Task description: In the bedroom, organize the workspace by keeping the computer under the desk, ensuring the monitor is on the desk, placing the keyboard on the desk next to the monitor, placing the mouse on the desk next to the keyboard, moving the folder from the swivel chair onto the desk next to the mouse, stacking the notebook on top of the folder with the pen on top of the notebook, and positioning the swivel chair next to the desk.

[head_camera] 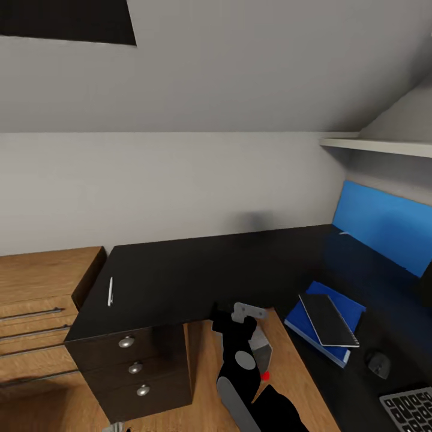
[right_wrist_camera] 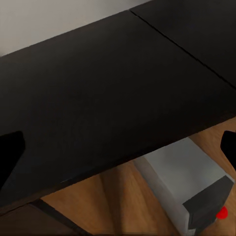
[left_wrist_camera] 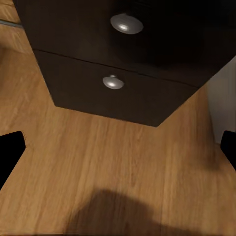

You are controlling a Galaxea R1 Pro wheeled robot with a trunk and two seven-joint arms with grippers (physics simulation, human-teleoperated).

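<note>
The black desk (head_camera: pixel 198 270) carries the white pen (head_camera: pixel 110 292) near its left end. On its right wing lies the blue folder (head_camera: pixel 312 327) with the dark notebook (head_camera: pixel 329 320) on top. Nearer me on that wing are the black mouse (head_camera: pixel 378 363) and a corner of the keyboard (head_camera: pixel 411 408). The grey computer (right_wrist_camera: pixel 179 179) with its red dot stands on the floor under the desk edge. My right gripper (head_camera: pixel 227 318) hovers open above the desk's inner edge (right_wrist_camera: pixel 118 147). My left gripper (left_wrist_camera: pixel 118 147) is open over the floor, facing the drawers. The monitor and swivel chair are out of view.
The black three-drawer unit (head_camera: pixel 135 366) holds up the desk's left end, and its knobs (left_wrist_camera: pixel 113 82) are close to the left gripper. A light wood cabinet (head_camera: pixel 36 300) stands to its left. A blue back panel (head_camera: pixel 384 225) and a white shelf (head_camera: pixel 378 145) are at the right.
</note>
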